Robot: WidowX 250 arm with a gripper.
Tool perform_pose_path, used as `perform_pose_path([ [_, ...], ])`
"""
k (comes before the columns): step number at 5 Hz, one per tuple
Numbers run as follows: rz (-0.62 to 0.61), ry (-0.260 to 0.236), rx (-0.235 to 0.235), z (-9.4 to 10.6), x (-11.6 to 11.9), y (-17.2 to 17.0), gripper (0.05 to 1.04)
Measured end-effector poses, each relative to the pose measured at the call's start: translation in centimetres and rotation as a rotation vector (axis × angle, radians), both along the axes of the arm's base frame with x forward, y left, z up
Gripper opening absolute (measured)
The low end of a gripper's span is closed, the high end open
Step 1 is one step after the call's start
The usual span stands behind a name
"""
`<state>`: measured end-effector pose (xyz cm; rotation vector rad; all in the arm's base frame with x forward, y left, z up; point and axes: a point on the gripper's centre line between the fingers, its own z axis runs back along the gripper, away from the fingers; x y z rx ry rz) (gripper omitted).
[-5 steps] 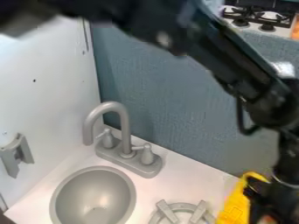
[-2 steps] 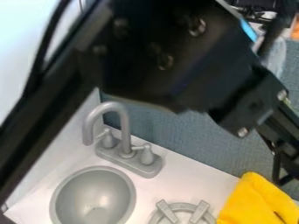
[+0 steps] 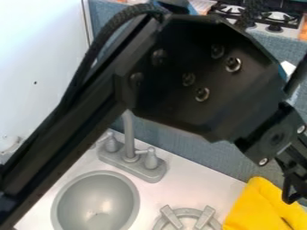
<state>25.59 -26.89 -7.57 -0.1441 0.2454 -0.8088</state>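
Camera view has the black arm (image 3: pixel 203 96) slanting across from lower left to the right edge, above the grey faucet (image 3: pixel 132 167) and sink (image 3: pixel 96 202). A yellow cloth (image 3: pixel 259 209) lies at the lower right of the white surface (image 3: pixel 192 186), just beside the grey burner ring (image 3: pixel 172 218); whether the pincer is released or clenched, I cannot tell

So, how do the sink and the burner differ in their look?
The sink is a smooth, hollow bowl; the burner is a ring with raised bars. The sink's rim is plain, while bars cross the burner's ring. Both are grey and rounded, on the pale counter.
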Motion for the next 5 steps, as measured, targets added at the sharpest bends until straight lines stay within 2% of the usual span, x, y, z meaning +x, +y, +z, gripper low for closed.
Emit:
perform_pose_path([
  [1,-0.011,-0.055,0.013,0.0,0.8,-0.3,0.515],
  [2,-0.035,-0.069,0.013,-0.8,1.1,-0.9,0.597],
  [3,-0.015,-0.024,0.041,-1.1,1.0,-1.0,0.894],
  [4,0.028,-0.013,0.060,-1.0,0.9,-1.0,1.016],
  [5,0.050,-0.016,0.068,-1.3,0.6,-0.7,1.009],
])
